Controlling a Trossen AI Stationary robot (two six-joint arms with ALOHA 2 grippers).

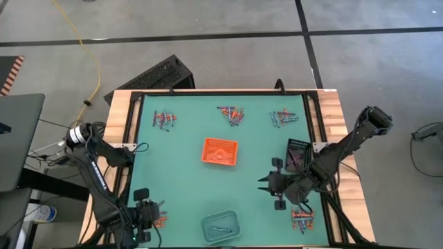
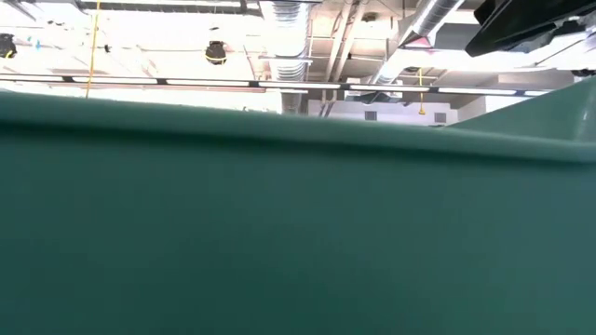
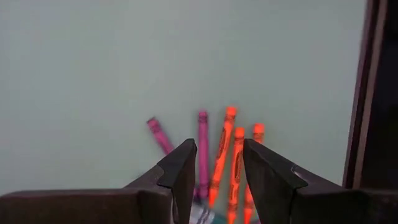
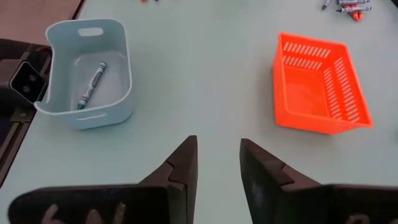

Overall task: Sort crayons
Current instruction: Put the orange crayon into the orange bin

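Where the mat's near left corner held a fan of crayons [image 3: 219,155], orange-red and magenta sticks lay side by side under the left gripper [image 3: 217,171], jaws parted, empty. Right gripper [image 4: 216,165], likewise parted and empty, hovered near right. Pale tray [image 4: 118,93] held one blue-grey crayon [image 4: 91,84]; orange basket [image 4: 320,84] sat mid-mat; further clusters [image 1: 232,114] lined the far edge.

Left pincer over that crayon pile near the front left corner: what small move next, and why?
Probably ease the left pincer straight down onto one orange crayon and close. Its fingers are parted with nothing between them, and the orange crayons lie side by side right ahead, next to a purple crayon. The orange tray looks empty.
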